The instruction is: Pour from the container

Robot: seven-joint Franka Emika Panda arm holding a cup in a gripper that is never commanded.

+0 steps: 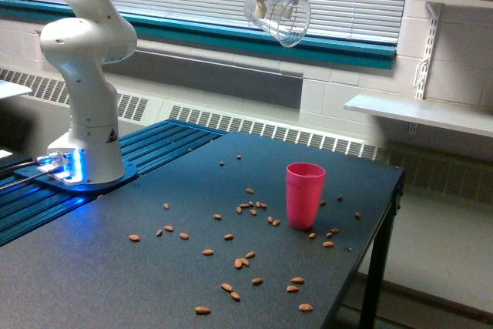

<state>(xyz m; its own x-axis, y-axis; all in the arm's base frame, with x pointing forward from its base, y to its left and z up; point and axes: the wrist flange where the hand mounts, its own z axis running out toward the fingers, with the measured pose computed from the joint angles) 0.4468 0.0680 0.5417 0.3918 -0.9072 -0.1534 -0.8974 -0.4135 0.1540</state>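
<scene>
High at the top of the exterior view, my gripper (279,7) is shut on the container (282,21), a clear plastic cup that hangs tilted with its rounded end pointing down and to the right. It looks empty as far as I can see through it. It hangs well above the table and somewhat left of a pink cup (305,196), which stands upright on the black table (92,267). Several almonds (245,261) lie scattered on the tabletop around the pink cup.
The white arm's base (81,105) stands at the exterior view's left on a blue ribbed plate (166,140). The table's right edge (385,213) drops off near the pink cup. A white shelf (420,113) juts from the wall at right, under window blinds.
</scene>
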